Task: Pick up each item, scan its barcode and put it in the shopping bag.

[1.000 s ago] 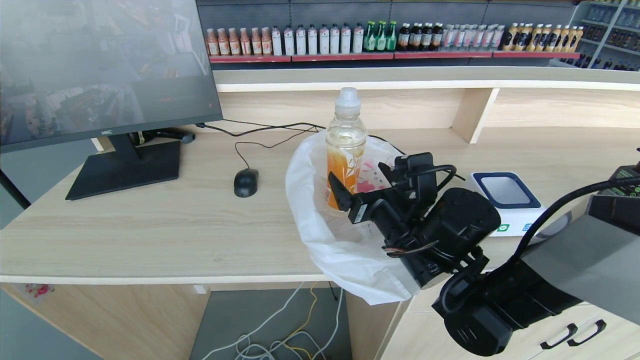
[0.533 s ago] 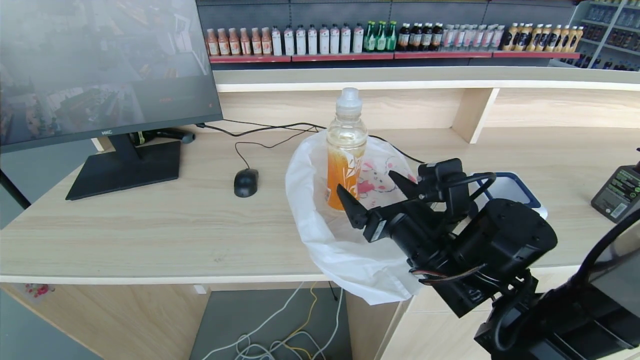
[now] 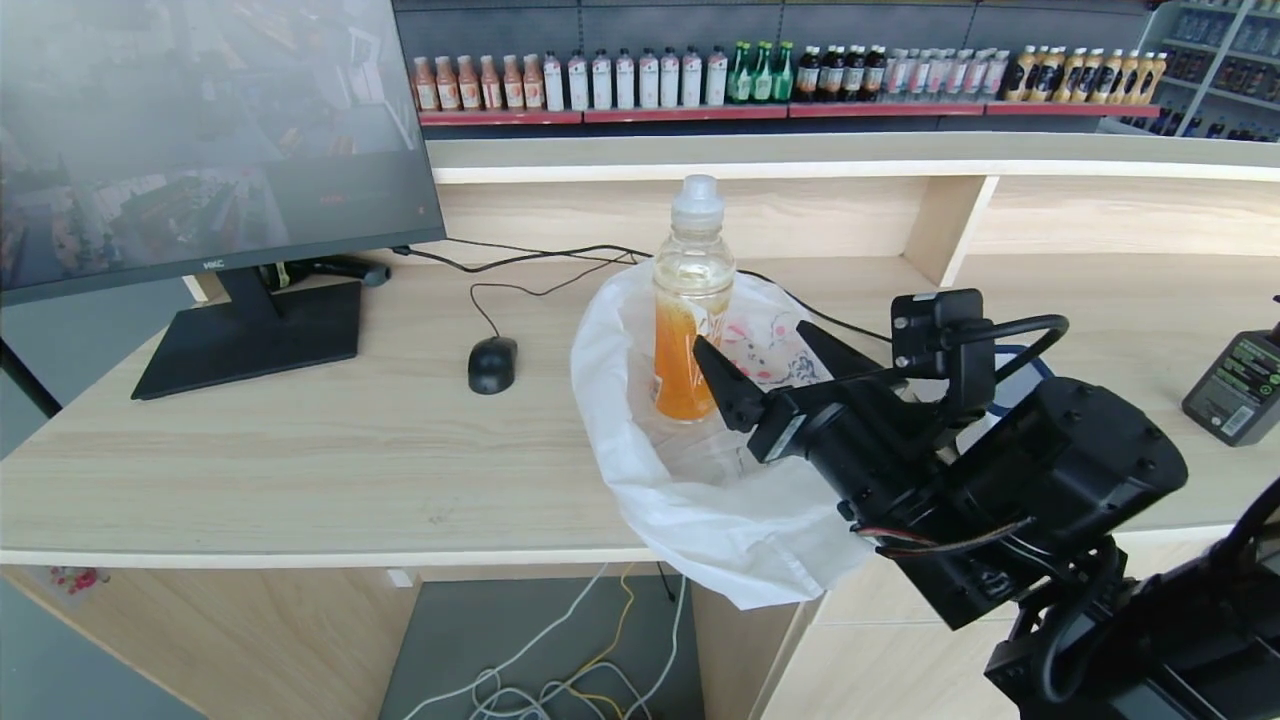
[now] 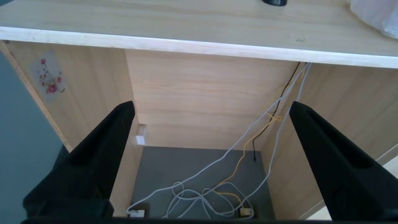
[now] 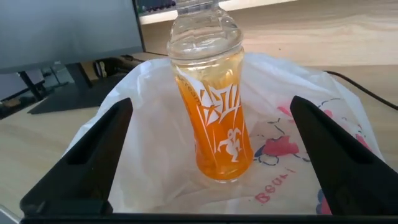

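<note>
Evidently bottle (image 3: 690, 300) sitting upright in shopping bag (image 3: 620, 420), so right gripper (image 3: 755, 345) hovering alongside, fingers released; left gripper (image 4: 211, 106) likewise released.

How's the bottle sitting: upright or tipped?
Upright: the bottle stands cap-up in the bag, clear of the open right gripper.

Clear plastic bottle (image 3: 690, 300) of orange drink, pale cap on, partly full — upright inside the open white shopping bag (image 3: 650, 480). Slumped on the tabletop (image 3: 300, 470) with mouth spread wide, pink cartoon print on the inner wall, near edge draped over the tabletop's front.
</note>
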{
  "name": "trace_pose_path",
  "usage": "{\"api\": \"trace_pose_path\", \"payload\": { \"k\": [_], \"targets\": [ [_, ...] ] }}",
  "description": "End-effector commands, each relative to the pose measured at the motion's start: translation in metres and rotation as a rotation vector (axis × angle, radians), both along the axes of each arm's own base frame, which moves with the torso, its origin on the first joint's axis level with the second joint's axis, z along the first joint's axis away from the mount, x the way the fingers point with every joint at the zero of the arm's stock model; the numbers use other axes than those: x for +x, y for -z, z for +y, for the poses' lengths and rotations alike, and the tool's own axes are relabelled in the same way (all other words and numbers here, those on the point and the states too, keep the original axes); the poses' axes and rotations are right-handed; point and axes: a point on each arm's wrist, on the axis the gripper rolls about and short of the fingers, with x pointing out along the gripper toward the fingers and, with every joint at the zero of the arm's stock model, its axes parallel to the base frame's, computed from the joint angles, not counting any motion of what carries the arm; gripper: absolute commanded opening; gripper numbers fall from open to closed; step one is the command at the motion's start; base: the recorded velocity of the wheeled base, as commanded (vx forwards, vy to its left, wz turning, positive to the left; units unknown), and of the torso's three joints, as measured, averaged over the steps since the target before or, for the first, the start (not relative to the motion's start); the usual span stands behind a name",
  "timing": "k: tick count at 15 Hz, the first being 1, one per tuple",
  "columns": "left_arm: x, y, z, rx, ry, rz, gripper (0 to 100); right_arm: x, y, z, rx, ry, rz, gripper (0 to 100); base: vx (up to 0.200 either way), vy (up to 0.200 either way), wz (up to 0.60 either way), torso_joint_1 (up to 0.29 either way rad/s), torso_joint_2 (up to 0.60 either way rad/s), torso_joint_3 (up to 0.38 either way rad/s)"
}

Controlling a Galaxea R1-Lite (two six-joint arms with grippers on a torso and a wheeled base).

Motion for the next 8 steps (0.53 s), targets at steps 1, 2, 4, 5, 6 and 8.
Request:
{"api": "trace_pose_path", "payload": {
  "k": [1,2,4,5,6,8],
  "targets": [
    [0.0,0.0001,0.0,0.0,0.001,0.0,100,-0.0007,-0.0003,0.0,0.001,-0.001,0.0,100,0.0,0.0,0.0,0.0,0.0,0.0],
    [0.0,0.0001,0.0,0.0,0.001,0.0,100,-0.0004,-0.001,0.0003,0.003,-0.001,-0.003,100,0.0,0.0,0.0,0.0,0.0,0.0],
    [0.0,0.0001,0.0,0.0,0.001,0.0,100,-0.0007,0.0008,0.0,-0.002,-0.001,0.003,100,0.0,0.0,0.0,0.0,0.0,0.0],
    [0.0,0.0001,0.0,0.0,-0.001,0.0,100,-0.0007,0.0008,0.0,-0.002,-0.001,0.003,100,0.0,0.0,0.0,0.0,0.0,0.0],
    [0.0,0.0001,0.0,-0.001,-0.001,0.0,100,-0.0012,0.001,-0.0004,-0.004,-0.001,0.004,100,0.0,0.0,0.0,0.0,0.0,0.0],
    [0.0,0.0001,0.0,0.002,-0.001,0.0,100,-0.0016,-0.0002,-0.0021,-0.001,0.002,0.002,100,0.0,0.0,0.0,0.0,0.0,0.0]
  ]
}}
